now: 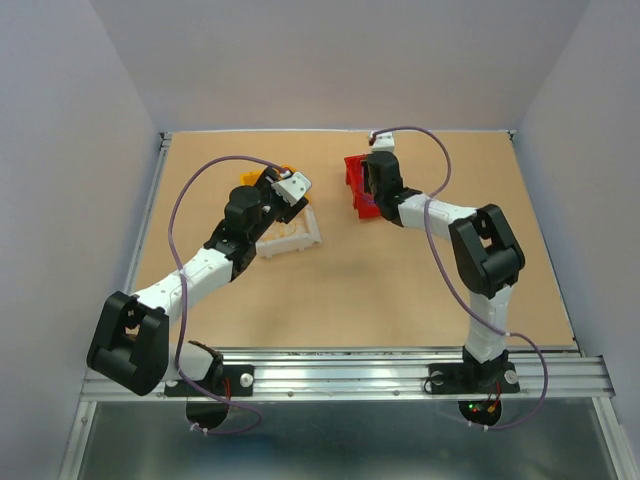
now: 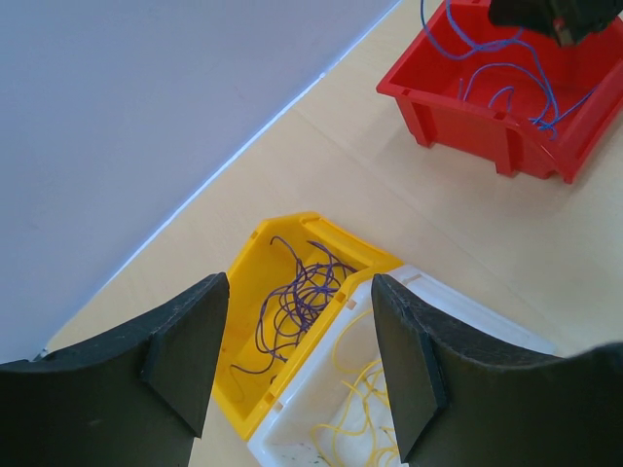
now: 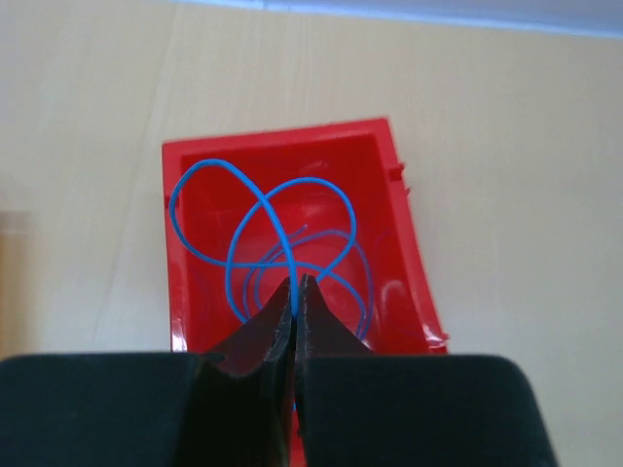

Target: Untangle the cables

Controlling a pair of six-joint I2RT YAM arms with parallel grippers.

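My right gripper (image 3: 295, 284) is shut on a thin blue cable (image 3: 263, 209) and holds it over the red bin (image 3: 195, 161); the cable's loops hang into the bin. The red bin (image 1: 354, 180) shows in the top view with the right gripper (image 1: 374, 195) above it. My left gripper (image 2: 297, 336) is open and empty above a yellow bin (image 2: 255, 375) holding dark purple cable (image 2: 302, 297) and a white bin (image 2: 487, 313) holding yellow cable (image 2: 365, 409). In the left wrist view the red bin (image 2: 458, 117) with blue cable (image 2: 506, 73) lies far right.
The wooden table (image 1: 400, 280) has raised metal edges. A grey wall (image 2: 146, 117) runs along the table's far edge. The yellow bin (image 1: 282, 168) and white bin (image 1: 300, 238) sit partly under the left arm in the top view.
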